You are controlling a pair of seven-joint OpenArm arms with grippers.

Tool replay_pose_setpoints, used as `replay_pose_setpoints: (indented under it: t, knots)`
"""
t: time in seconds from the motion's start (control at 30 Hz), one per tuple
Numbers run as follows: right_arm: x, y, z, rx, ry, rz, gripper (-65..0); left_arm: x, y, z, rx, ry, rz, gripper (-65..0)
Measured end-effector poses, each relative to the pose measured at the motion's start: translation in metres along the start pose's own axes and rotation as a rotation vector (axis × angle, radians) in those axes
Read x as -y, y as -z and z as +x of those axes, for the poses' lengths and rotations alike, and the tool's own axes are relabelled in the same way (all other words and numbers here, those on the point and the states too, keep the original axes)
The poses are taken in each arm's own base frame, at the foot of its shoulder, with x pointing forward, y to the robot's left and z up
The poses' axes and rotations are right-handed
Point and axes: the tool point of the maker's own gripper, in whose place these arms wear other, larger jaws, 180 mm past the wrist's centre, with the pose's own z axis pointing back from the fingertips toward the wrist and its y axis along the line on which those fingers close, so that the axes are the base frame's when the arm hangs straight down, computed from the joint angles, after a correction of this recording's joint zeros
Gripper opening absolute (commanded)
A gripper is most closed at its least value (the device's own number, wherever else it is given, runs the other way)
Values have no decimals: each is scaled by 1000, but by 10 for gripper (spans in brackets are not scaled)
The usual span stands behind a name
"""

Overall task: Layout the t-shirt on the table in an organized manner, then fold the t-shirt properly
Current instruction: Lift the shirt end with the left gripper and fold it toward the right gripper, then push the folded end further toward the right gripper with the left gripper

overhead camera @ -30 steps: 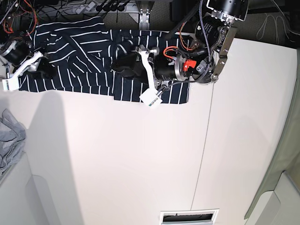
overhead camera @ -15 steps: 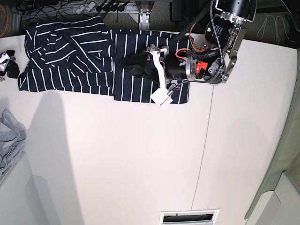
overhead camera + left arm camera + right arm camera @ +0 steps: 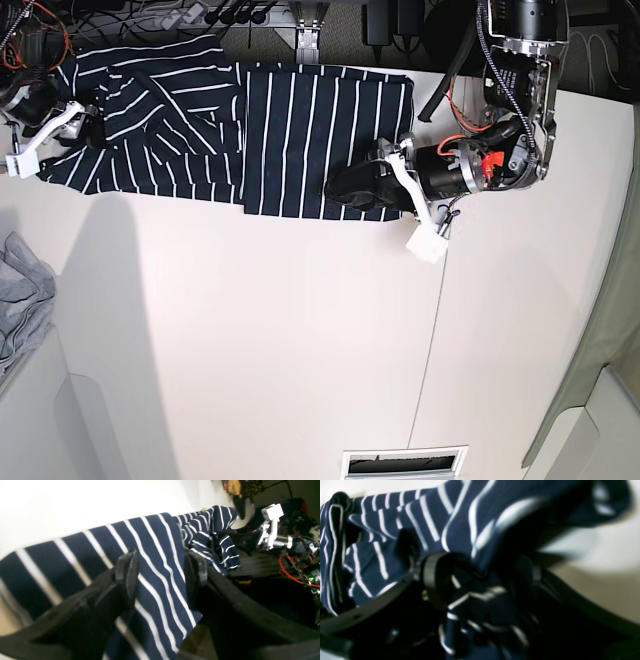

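Along the far edge of the counter (image 3: 300,350) the shirt (image 3: 300,130) lies as a wide strip: its right half is flat with stripes running straight, its left half rumpled and folded over itself. That reads as the spreading stage, with each arm working one end so the cloth can be drawn out flat before any fold.

At the shirt's right end the left claw (image 3: 350,187) hovers well above the near corner; in its wrist view the claw (image 3: 160,577) stands spread, flat cloth between the pads, not pinched. At the other end the right claw (image 3: 75,125) is on the bunched sleeve side; its wrist view is blurred, showing cloth heaped between the jaws, and I cannot tell whether it grips or has let go.

Against the earlier base frames, the left arm has slid from the middle of the shirt out to the right corner, uncovering the smooth panel. The right arm, nearly out of view half a second ago, is back at the left end, and that end now sits a little differently.
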Motion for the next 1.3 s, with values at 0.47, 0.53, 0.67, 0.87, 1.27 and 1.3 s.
replay_pose_setpoints:
  t: [0.47, 0.53, 0.67, 0.87, 1.27, 1.3]
  knots:
    - [12, 3, 27, -8, -115, -69, -650, -79, -90, 3, 0, 20, 264, -334]
    - [18, -2, 42, 7, -141, -84, -650, -76, -87, -19, -47, -2, 260, -334]
    - [13, -7, 71, 48, -131, -48, -650, -61, -67, -55, -119, 2, 217, -334]
    - [-20, -1, 78, 85, -97, 56, -650, -40, -32, -83, -194, 103, 170, -334]
    - [-157, 18, 88, 203, -161, 324, -650, -19, 16, -98, -165, 19, 97, -334]
    - [-174, 23, 83, 195, -171, 359, -650, -20, 16, -98, -162, 19, 98, -334]
